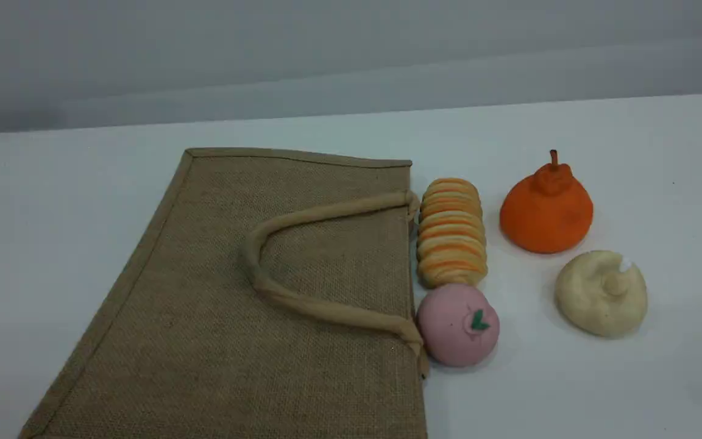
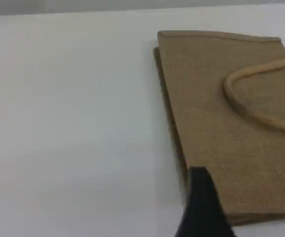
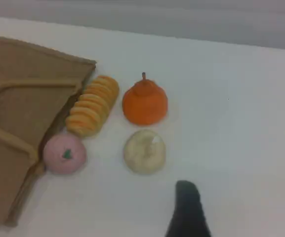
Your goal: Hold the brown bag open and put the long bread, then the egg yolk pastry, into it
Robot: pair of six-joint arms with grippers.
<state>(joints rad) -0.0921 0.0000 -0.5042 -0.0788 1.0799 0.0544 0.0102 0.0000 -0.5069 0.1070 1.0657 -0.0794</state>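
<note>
My left claw (image 2: 201,207) hangs above the near left edge of the brown bag (image 1: 265,292), jaws wide and empty; only one fingertip shows. My right claw (image 3: 187,212) hovers over bare surface (image 1: 631,378) near the egg yolk pastry (image 1: 601,292), likewise wide, holding nothing. The bag lies flat and closed at scene left, its handle (image 1: 302,262) resting on top and its mouth facing right. The long bread (image 1: 451,231) sits just beside that mouth, with a pink ball (image 1: 457,323) nearer and an orange pear (image 1: 546,207) to the right. I judge that the opening step has not begun; next, my left claw must reach the handle and lift it.
</note>
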